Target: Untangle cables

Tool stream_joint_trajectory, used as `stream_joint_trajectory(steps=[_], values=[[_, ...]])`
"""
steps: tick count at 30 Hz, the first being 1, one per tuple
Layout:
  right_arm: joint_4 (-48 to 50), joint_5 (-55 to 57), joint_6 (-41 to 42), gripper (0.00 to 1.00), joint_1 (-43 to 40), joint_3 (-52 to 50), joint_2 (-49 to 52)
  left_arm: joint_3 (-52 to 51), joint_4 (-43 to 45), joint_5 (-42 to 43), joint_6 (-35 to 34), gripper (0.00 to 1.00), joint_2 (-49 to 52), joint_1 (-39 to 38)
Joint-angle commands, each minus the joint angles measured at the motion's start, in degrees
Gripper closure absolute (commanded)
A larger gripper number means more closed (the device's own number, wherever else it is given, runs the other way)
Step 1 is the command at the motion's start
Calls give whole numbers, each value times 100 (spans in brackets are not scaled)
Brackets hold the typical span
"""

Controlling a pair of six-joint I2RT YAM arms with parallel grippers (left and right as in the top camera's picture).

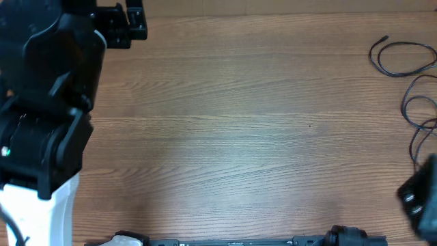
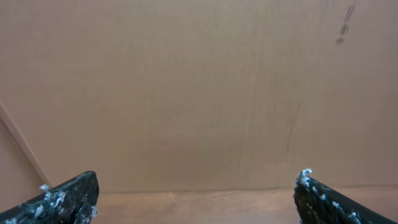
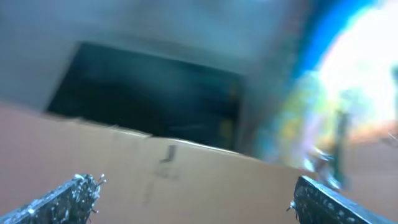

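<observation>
cables (image 1: 404, 60): right edge of table (image 1: 225, 137), strung along it (plug tip toward far edge) | left gripper (image 2: 196, 199) wide | right gripper (image 3: 193, 199) wide

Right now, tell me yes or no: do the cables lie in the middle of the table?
No: in the overhead view the cables lie at the far right edge of the wooden table.

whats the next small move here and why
Probably swing the right end effector down over the cables: they lie loose and untouched at the table's edge on its side, its jaws stand open and empty, and its camera shows no cable.
</observation>
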Motion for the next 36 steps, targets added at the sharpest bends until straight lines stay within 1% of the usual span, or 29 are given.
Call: stream_joint_trajectory(steps=[1,3,5,7,10,12,14,17,20,22,25,32,33,36], values=[[-251,1537,1355,0,33,-352,525,2,13,76,4,0,-37,-44],[-170,1703,1519,0,33,-817,623,-4,11,70,7,0,-37,-44],[291,1648,1563,0,35,-1482,608,-4,13,68,9,0,-37,-44],[789,1204,1572,0,44,-2114,472,-4,15,68,9,0,-37,-44],[1528,527,1547,0,44,-2986,52,-4,22,66,144,0,-37,-39],[1847,354,1532,0,44,-3480,-269,-4,22,59,160,0,-37,-39],[1956,354,1534,0,44,-3886,-568,-4,22,42,160,0,-37,-39],[1709,275,1532,0,44,-4345,-935,-7,11,22,160,0,-37,-39],[1196,249,1530,0,44,-4551,-1086,-7,9,9,162,0,-37,-39],[791,140,1458,0,44,-4597,-1088,-7,7,2,162,0,-37,-39],[367,-243,1019,0,44,-4597,-1088,-9,0,2,162,0,-37,-39],[-704,94,918,0,-90,-4601,-1088,-9,-9,2,160,0,-37,-39],[-1073,87,772,0,-157,-4666,-1088,-9,-11,0,162,0,-37,-39],[-1220,85,774,0,-179,-4743,-1086,-9,-13,2,162,0,-37,-39]])
